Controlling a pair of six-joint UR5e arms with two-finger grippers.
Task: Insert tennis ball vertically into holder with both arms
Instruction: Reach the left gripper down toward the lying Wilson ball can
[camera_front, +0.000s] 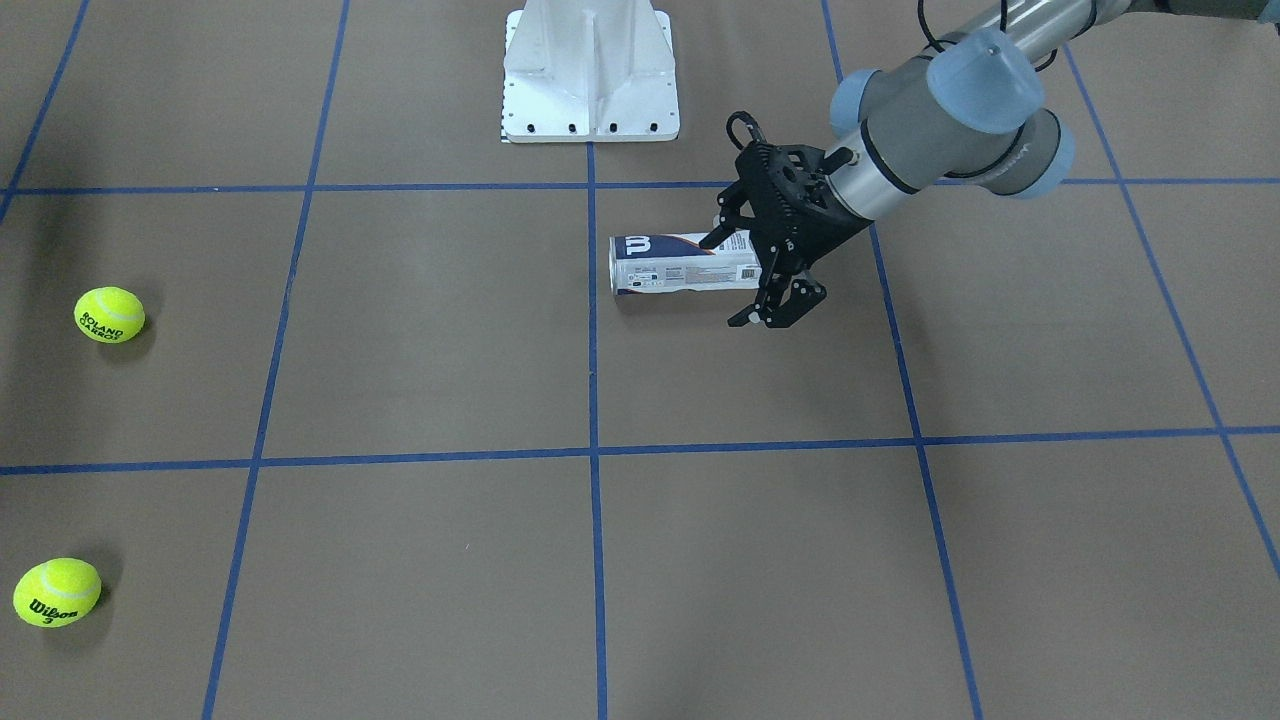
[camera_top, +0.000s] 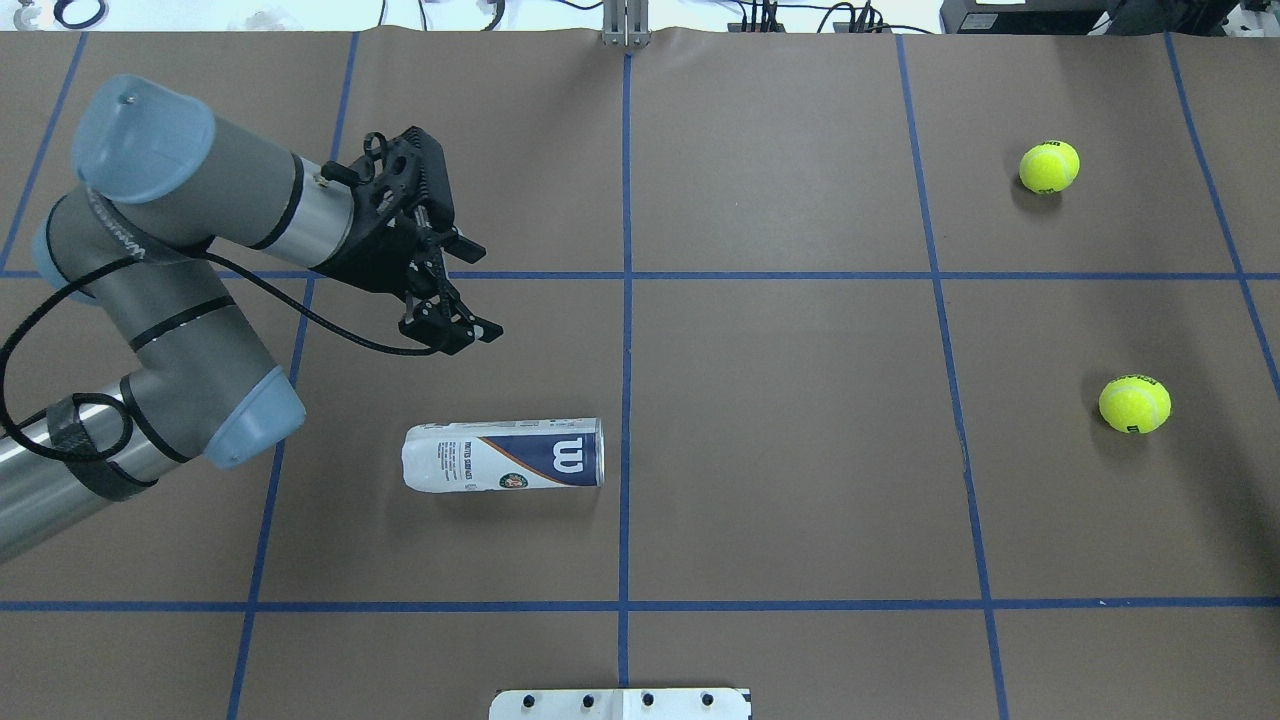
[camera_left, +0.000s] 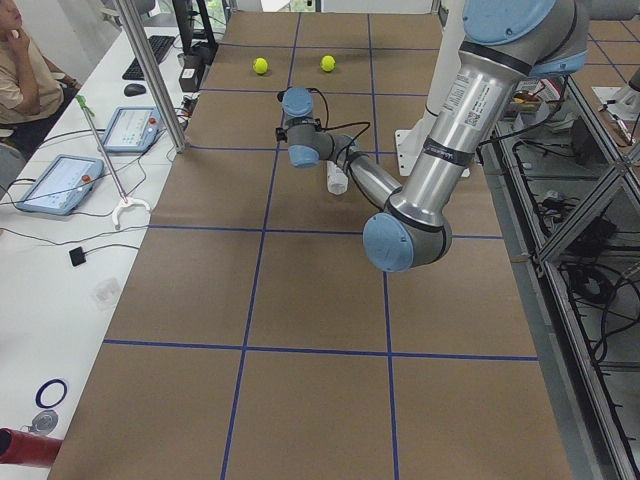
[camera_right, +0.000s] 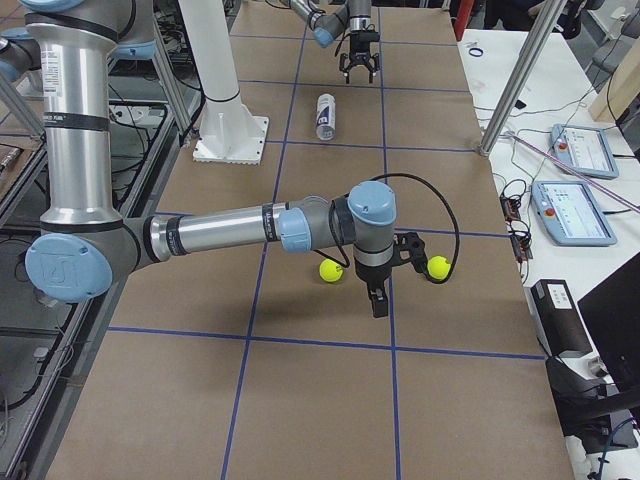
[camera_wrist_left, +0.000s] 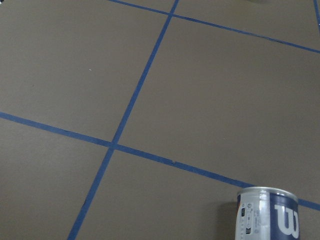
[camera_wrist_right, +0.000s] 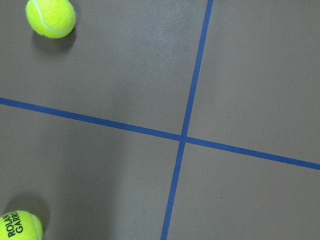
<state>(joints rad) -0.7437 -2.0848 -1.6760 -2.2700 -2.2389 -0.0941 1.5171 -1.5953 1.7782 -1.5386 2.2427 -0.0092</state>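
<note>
The holder (camera_top: 505, 456) lies on its side on the brown table, its label facing up; it also shows as holder (camera_front: 680, 264) and, at the bottom edge of the left wrist view, as holder (camera_wrist_left: 270, 215). My left gripper (camera_top: 478, 290) hangs open and empty above the table, just beyond the holder's far side and tilted down toward it. Two yellow tennis balls (camera_top: 1049, 167) (camera_top: 1134, 404) rest on the right half of the table. My right gripper (camera_right: 377, 298) shows only in the exterior right view, pointing down between the two balls (camera_right: 331, 270) (camera_right: 438, 267); it is open.
The white bolted pedestal (camera_front: 590, 70) stands at the robot's edge of the table. Blue tape lines grid the brown surface. A person (camera_left: 20, 70) sits beside a side bench with tablets, behind a metal pole (camera_left: 150, 70).
</note>
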